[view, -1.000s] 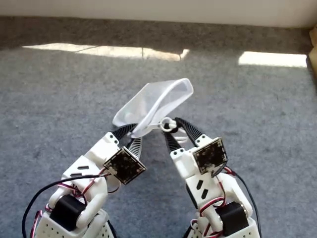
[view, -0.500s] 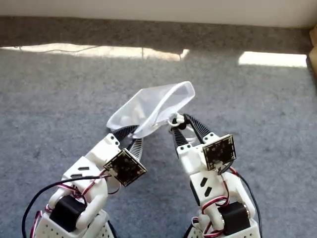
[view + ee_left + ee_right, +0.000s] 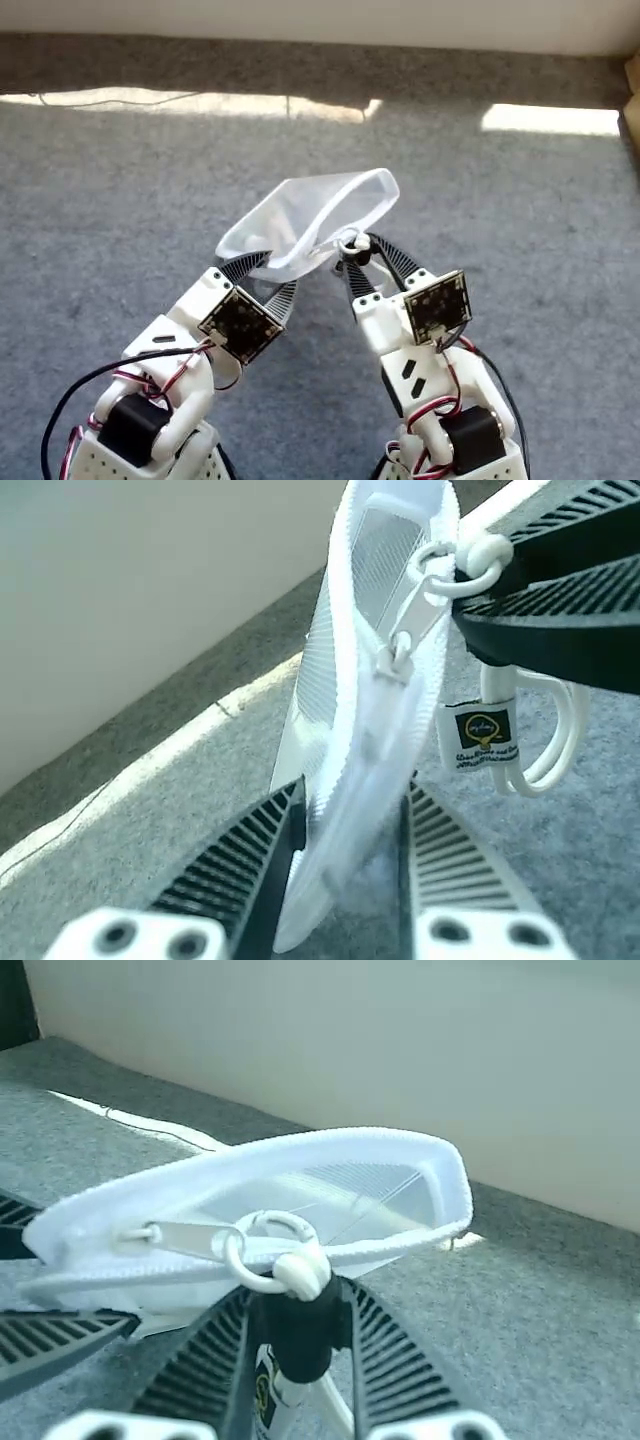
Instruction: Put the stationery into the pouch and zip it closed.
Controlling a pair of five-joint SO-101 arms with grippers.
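White mesh pouch (image 3: 310, 215): held above grey carpet (image 3: 120, 200) between both arms, mouth partly open at far end. Left jaws: open around pouch's near end. Right jaws: clenched on white cord (image 3: 290, 1270) tied to zipper pull (image 3: 185, 1237). Small label (image 3: 478, 735) hanging beside cord.

Grey carpet (image 3: 120, 200) spreads to a pale wall (image 3: 320, 15) at the far edge — two bright patches of sunlight (image 3: 550, 120) lie near its foot, a thin cable (image 3: 110, 98) trailing through the longer one.
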